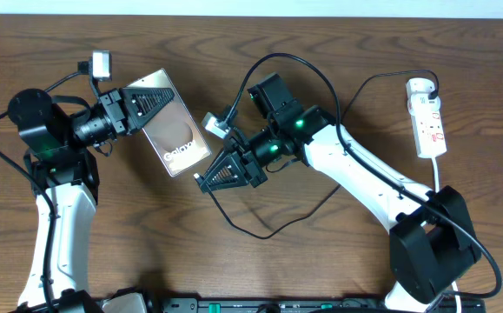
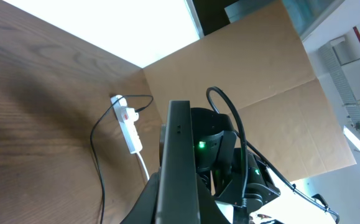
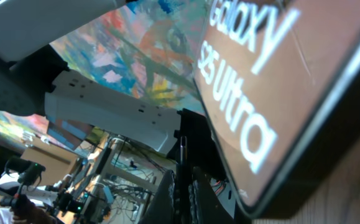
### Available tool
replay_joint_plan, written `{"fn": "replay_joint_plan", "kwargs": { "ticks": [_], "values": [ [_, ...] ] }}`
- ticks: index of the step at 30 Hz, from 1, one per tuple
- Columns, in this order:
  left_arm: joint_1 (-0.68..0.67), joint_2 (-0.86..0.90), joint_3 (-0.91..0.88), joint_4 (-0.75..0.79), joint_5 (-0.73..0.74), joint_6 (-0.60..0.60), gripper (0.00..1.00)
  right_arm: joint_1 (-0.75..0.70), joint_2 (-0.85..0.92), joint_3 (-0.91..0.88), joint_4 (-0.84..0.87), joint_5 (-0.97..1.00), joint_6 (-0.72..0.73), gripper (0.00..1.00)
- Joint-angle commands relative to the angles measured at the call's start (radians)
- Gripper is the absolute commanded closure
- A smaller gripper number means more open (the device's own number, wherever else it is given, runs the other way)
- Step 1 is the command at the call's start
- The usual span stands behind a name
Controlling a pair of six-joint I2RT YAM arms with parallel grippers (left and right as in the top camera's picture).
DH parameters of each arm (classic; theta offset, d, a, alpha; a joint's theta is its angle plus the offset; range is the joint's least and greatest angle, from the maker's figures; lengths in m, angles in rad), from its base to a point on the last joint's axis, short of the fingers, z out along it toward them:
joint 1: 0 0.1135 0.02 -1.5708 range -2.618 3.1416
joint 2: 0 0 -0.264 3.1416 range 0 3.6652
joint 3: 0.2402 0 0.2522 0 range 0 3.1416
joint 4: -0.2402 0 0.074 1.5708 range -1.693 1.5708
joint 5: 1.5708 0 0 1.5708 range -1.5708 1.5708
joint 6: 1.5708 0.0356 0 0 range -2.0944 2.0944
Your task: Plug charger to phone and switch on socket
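Phone [image 1: 177, 135], one brown-and-silver slab lettered Galaxy S25 Ultra, tilting left of bench [image 1: 147, 248] centre, left fingers [image 1: 151, 100] clamping it, right fingers [image 1: 225, 169] pinching one black charger [image 1: 264, 236], one white socket [image 1: 429, 117] lying far right

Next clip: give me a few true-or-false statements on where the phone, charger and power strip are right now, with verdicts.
1. The left gripper is shut on the phone. True.
2. The socket lies beside the left arm's base. False: it lies on the opposite side, beyond the right arm.
3. The right gripper holds the charger at the phone's near end. True.
4. The phone's lettering is hidden. False: "Galaxy" faces up in the overhead view.
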Motion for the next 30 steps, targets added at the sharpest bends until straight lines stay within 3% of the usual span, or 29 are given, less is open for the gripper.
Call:
{"fn": "replay_joint_plan", "kwargs": {
  "ticks": [1, 30],
  "values": [
    [-0.004, -0.002, 0.011, 0.01, 0.005, 0.01, 0.93, -0.008, 0.007, -0.005, 0.014, -0.046, 0.003, 0.99],
    [-0.005, -0.002, 0.011, 0.01, -0.017, 0.002, 0.93, -0.038, 0.022, -0.006, 0.024, -0.097, 0.003, 0.99]
  ]
}}
